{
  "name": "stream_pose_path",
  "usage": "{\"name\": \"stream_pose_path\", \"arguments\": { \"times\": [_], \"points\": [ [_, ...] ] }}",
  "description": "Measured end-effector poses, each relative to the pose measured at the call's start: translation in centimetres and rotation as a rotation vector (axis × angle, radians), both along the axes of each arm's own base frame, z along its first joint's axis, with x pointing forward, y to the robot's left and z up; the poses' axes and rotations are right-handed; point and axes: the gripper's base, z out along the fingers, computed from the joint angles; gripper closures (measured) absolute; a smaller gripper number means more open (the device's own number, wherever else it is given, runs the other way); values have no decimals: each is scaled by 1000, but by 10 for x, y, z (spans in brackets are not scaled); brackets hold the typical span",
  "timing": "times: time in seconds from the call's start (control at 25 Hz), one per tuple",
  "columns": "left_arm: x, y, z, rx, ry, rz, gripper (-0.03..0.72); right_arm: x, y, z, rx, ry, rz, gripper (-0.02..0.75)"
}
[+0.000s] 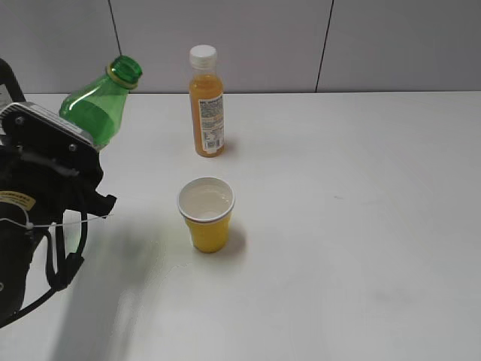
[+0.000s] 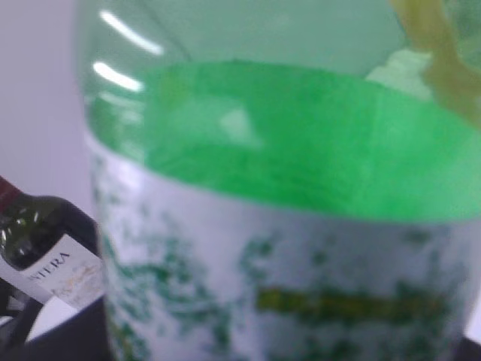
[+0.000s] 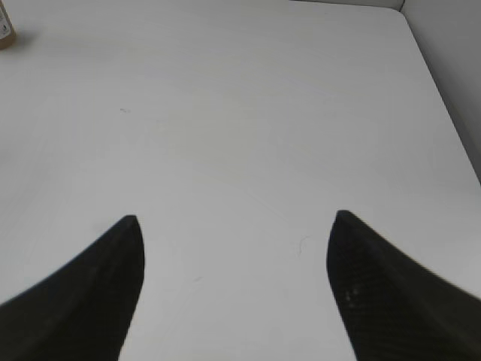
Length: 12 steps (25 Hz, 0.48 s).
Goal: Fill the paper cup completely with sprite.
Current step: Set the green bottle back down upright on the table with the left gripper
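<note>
Sprite bottle (image 1: 96, 109), uncapped and held tilted in the left gripper (image 1: 52, 162) left of the paper cup (image 1: 206, 213), should be turned upright and set down on the table; the right gripper (image 3: 237, 226) is spread, idle.

One small yellow tapered paper cup (image 1: 206, 216), three bottles in all, one tall green plastic bottle (image 1: 98, 107), one orange juice bottle with white cap (image 1: 206, 102), one dark glass bottle with white label (image 2: 45, 254), two black grippers

Slanted downward exterior view of white table (image 1: 361, 226); left wrist close against green bottle (image 2: 285, 188); right wrist above table.
</note>
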Motion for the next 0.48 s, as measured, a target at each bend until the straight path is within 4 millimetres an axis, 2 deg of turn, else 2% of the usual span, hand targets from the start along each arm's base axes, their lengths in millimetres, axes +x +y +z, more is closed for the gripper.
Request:
{"name": "stream_pose_path", "arguments": {
  "times": [0.24,0.48],
  "points": [
    [1,0,0,-325,-29,62,251,0,0,0,0,0,0,153],
    [17,2,10,-515,-93,96,251,0,0,0,0,0,0,153]
  ]
}}
